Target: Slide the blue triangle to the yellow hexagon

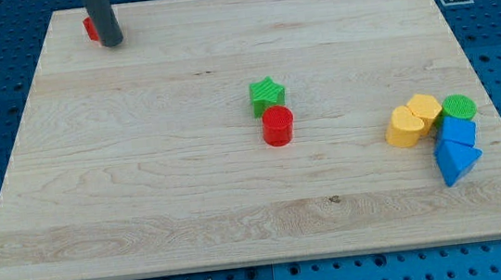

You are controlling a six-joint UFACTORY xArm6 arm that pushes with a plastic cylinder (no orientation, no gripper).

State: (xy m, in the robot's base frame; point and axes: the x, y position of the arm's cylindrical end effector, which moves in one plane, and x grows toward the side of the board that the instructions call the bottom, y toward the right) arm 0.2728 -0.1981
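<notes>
The blue triangle (456,163) lies at the view's lower right, near the board's right edge. The yellow hexagon (425,108) sits up and to the left of it, touching a second yellow block (405,128) with a rounded shape. A second blue block (459,129) lies between the triangle and the hexagon. My tip (112,43) is at the view's top left, far from these blocks, right next to a small red block (89,28) that the rod partly hides.
A green cylinder (459,107) stands just right of the yellow hexagon. A green star (266,94) and a red cylinder (278,126) touch near the board's middle. The wooden board (190,184) lies on a blue pegboard table.
</notes>
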